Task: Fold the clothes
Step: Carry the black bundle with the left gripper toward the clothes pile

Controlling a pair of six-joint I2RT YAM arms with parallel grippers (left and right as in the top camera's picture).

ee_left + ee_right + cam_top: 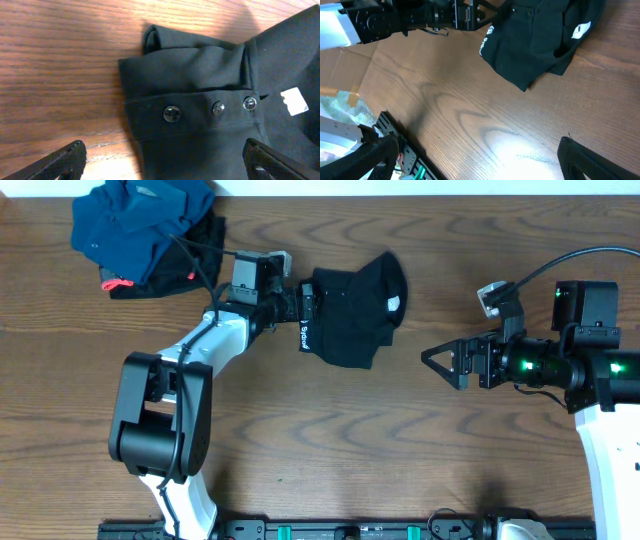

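black garment (350,315): lay bunched on the table (330,450), upper middle, below the left gripper (308,310), spread and pinching nothing. right gripper (440,362) likewise spread, well apart. judged risky: if lowered and shut here, liable to catch several layers and drag the bunch.

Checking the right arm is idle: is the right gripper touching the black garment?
Apart. The overhead view shows bare table between the right gripper and the black garment.
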